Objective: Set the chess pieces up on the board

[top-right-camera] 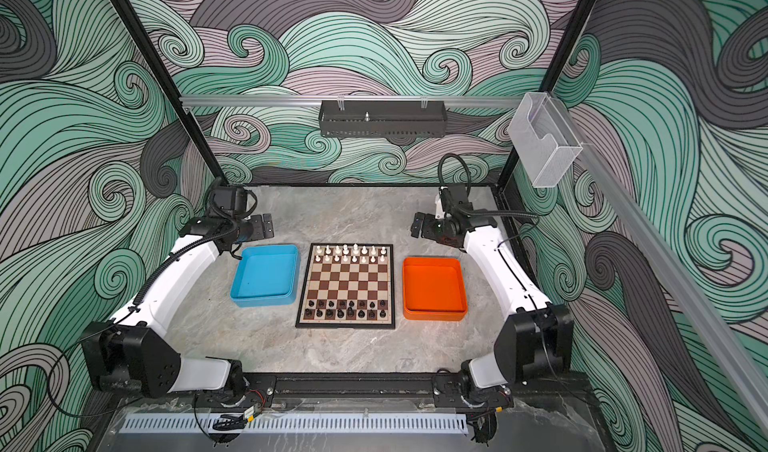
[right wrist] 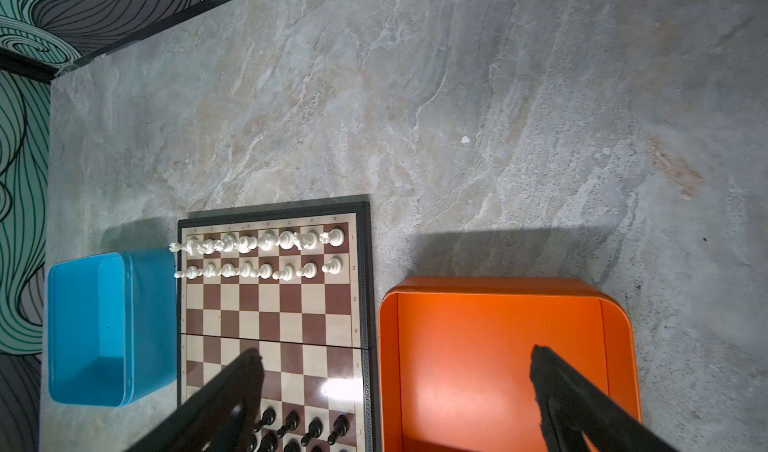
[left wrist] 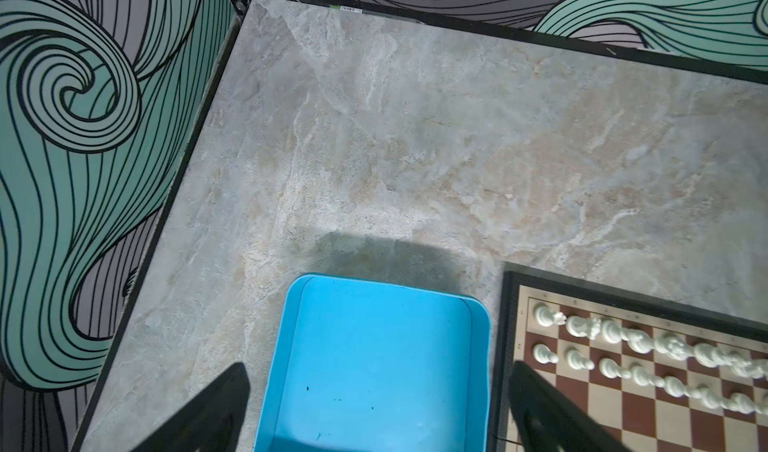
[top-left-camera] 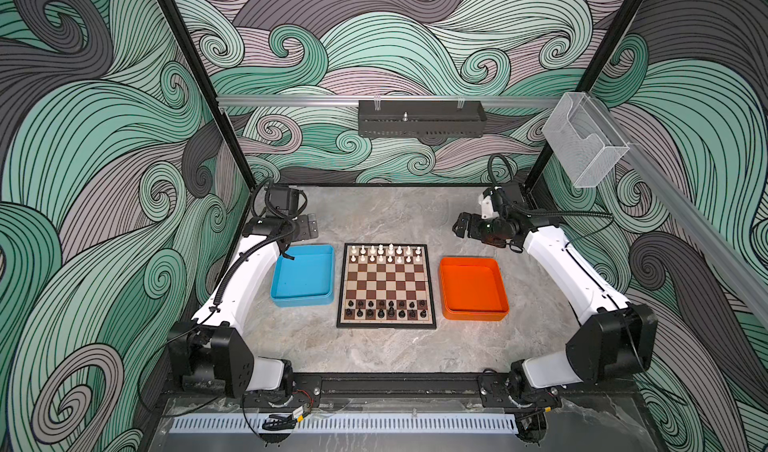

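Board (top-left-camera: 386, 285) sits mid-table (top-left-camera: 374, 354) between blue tray (top-left-camera: 302, 300) and orange tray (top-left-camera: 473, 315). Chess pieces (top-left-camera: 384, 253) stand on it, white in the two far rows, black in the two near. Left claw (left wrist: 378, 371) and right claw (right wrist: 395, 352) both spread wide, gripping nothing.

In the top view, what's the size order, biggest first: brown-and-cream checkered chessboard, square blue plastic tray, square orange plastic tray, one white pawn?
chessboard
then blue tray and orange tray, too alike to rank
white pawn smallest
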